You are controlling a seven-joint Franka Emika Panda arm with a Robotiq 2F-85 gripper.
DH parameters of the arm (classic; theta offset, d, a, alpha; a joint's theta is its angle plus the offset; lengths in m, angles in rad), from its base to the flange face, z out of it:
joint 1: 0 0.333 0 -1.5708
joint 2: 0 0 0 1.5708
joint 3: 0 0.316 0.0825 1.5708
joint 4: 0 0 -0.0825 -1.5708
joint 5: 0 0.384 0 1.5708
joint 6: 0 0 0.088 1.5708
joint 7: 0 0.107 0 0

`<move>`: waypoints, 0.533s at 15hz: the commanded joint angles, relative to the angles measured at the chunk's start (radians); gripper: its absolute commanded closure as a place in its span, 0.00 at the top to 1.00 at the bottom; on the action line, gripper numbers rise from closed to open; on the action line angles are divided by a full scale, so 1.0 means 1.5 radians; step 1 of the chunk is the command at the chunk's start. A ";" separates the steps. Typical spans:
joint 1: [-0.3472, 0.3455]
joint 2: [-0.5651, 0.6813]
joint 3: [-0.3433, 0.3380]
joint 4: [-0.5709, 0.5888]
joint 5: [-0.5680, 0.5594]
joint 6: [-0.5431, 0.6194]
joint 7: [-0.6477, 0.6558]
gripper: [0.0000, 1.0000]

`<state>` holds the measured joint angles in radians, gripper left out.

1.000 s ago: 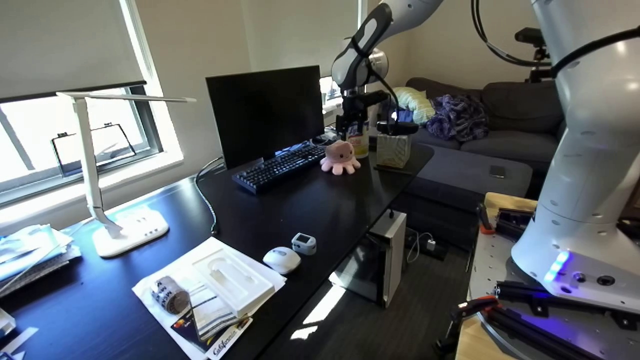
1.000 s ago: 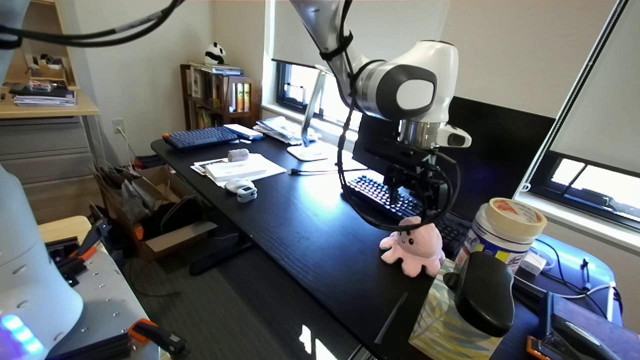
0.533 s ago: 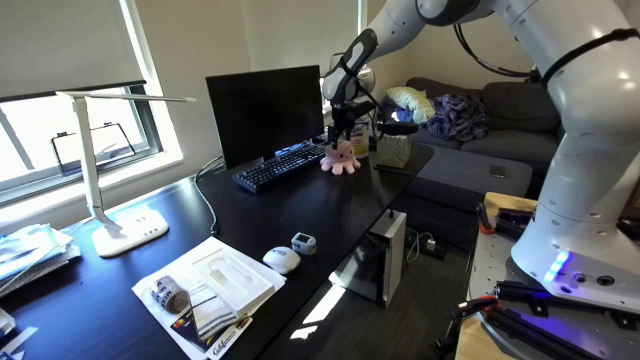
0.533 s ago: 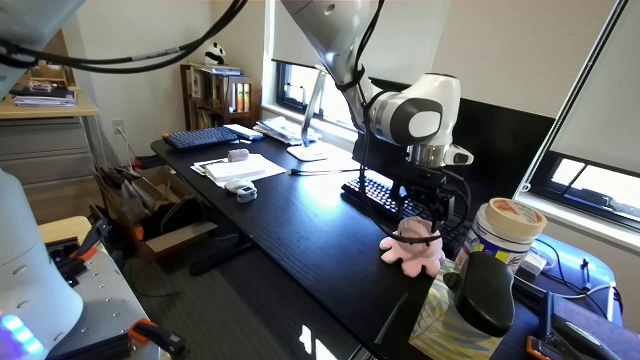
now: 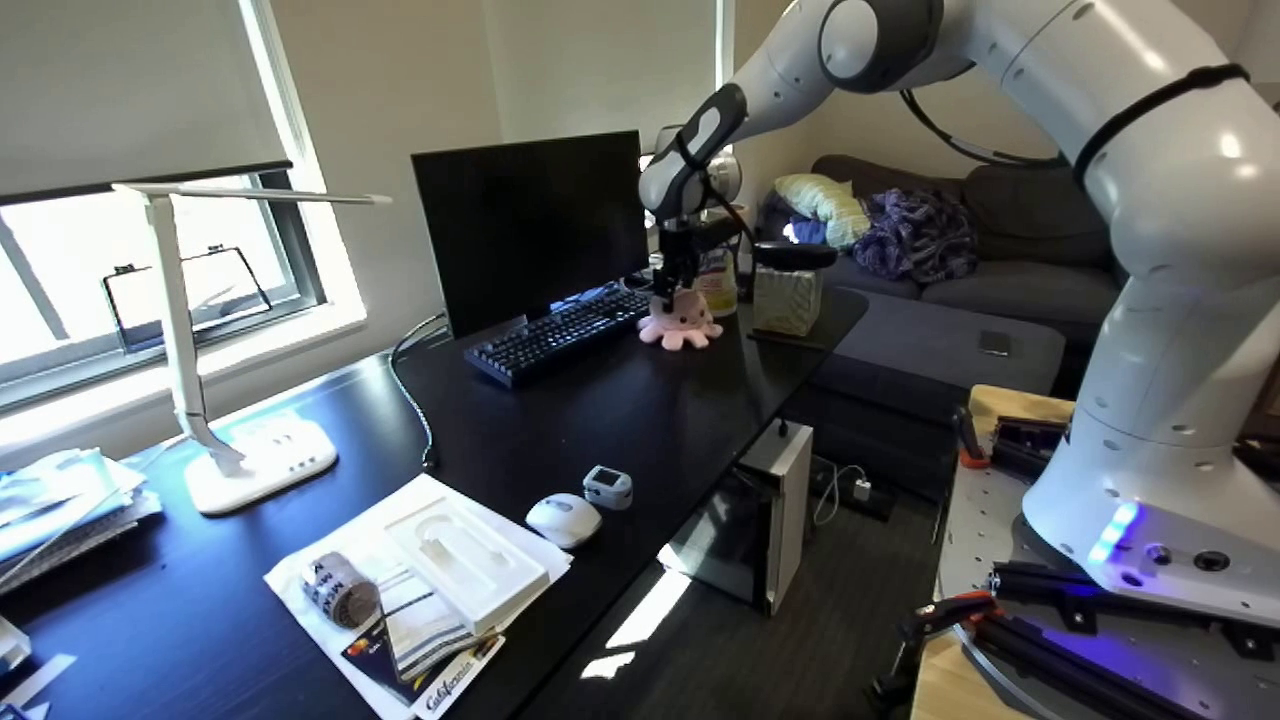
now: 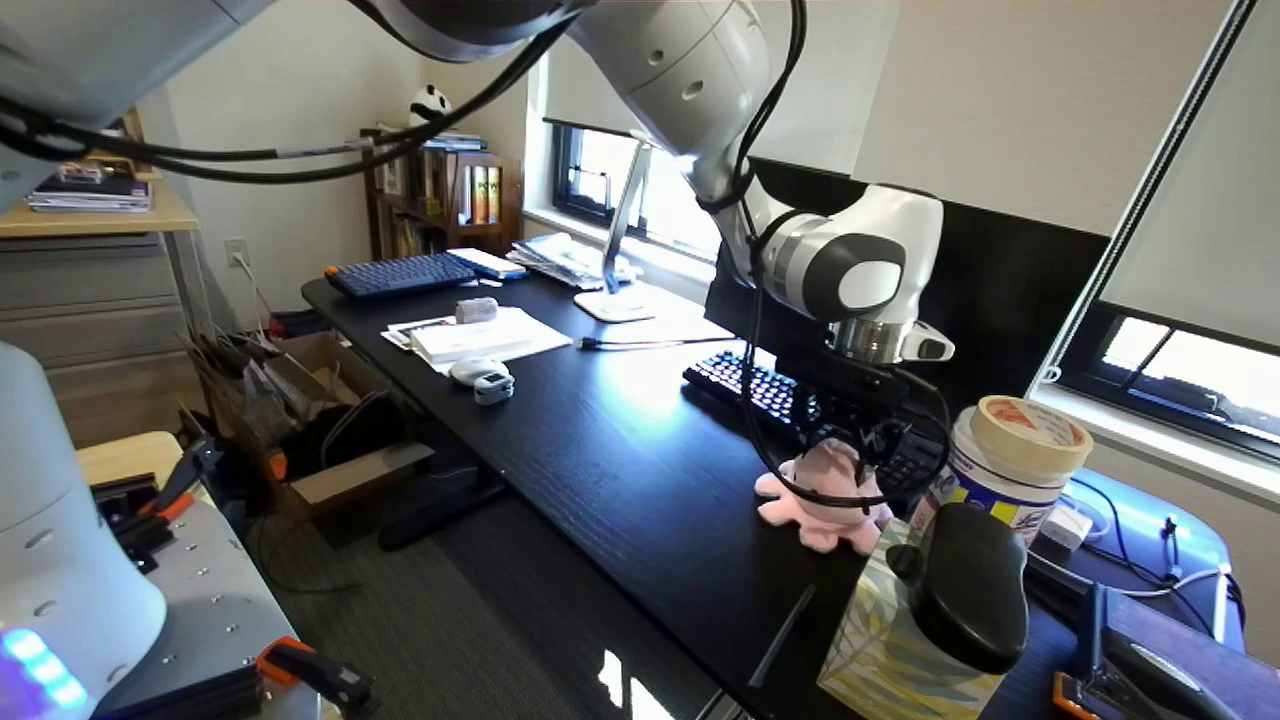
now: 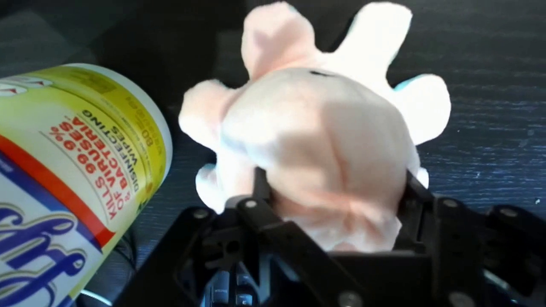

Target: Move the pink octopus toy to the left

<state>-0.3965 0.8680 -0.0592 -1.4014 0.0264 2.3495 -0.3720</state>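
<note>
The pink octopus toy [image 5: 682, 322] sits upright on the dark desk [image 5: 620, 420], between the keyboard and the wipes canister. It also shows in an exterior view [image 6: 822, 505]. In the wrist view its rounded head [image 7: 324, 123] fills the middle, with its legs splayed around. My gripper [image 7: 335, 170] is lowered over the toy with its fingers apart, one on each side of the head. The fingers look close to or touching the plush, and the head is creased between them. In both exterior views the gripper [image 5: 668, 298] [image 6: 845, 440] partly covers the head; a cable crosses the toy.
A wipes canister [image 7: 85, 162] stands close beside the toy, with a tape roll [image 6: 1035, 440] on top. A tissue box [image 6: 915, 630] is nearby. The keyboard [image 5: 560, 335] and monitor [image 5: 530, 225] are behind. A mouse [image 5: 564, 520] and lamp [image 5: 262, 460] are further along.
My gripper has come down from above the toy until its fingers are beside the head. The toy's head now looks slightly lower and pressed, and its legs have shifted a little.
</note>
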 commanded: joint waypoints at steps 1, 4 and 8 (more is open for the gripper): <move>-0.019 0.007 0.018 0.028 0.017 -0.059 -0.026 0.41; -0.002 -0.030 -0.003 -0.008 -0.001 -0.065 -0.003 0.21; 0.010 -0.070 -0.008 -0.035 -0.009 -0.082 -0.010 0.07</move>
<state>-0.3904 0.8437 -0.0762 -1.3818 0.0254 2.2673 -0.3615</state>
